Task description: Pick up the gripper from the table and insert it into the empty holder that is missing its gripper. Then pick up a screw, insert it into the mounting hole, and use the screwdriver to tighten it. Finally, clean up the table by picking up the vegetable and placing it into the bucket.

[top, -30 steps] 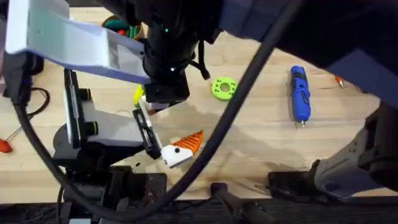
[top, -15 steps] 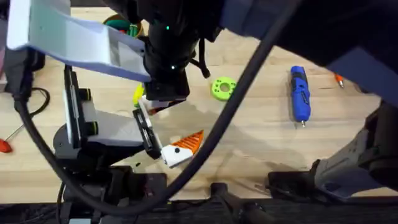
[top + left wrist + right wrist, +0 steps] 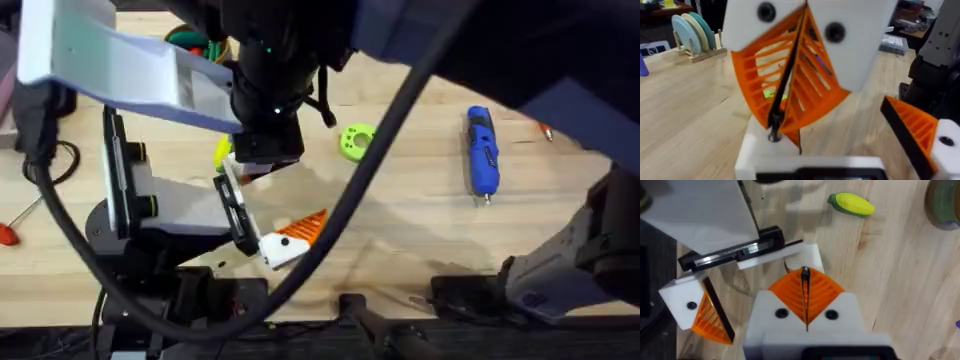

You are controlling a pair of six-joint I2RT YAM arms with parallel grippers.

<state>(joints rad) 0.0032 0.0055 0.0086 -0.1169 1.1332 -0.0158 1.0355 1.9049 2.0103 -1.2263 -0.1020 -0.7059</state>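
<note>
**Listener:** While you hold the rig here, what worries you most?

**Operator:** I start with the table (image 3: pixel 420 220), light wood. My left arm sits at its near left. One dark arm hangs low over that arm, and a swing from there could knock it. It's my right arm that hangs there.

**Listener:** And the task's things?

**Operator:** The bucket (image 3: pixel 945 202) sits at the far edge, and the blue screwdriver (image 3: pixel 482 150) lies well apart to the right. The white holder (image 3: pixel 275 250) on the left arm already carries the gripper (image 3: pixel 305 228), the orange wedge. I see a dark screw in it, so I doubt a nudge could pop the wedge loose.

**Listener:** Your own fingers?

**Operator:** The left gripper is wide open, and the right gripper has its pads pressed together. A thin dark line runs down its seam; I can't tell whether it's a screw. The vegetable (image 3: pixel 852 203), a small corn cob, lies near the left arm, and a sweep could roll it away.
</note>
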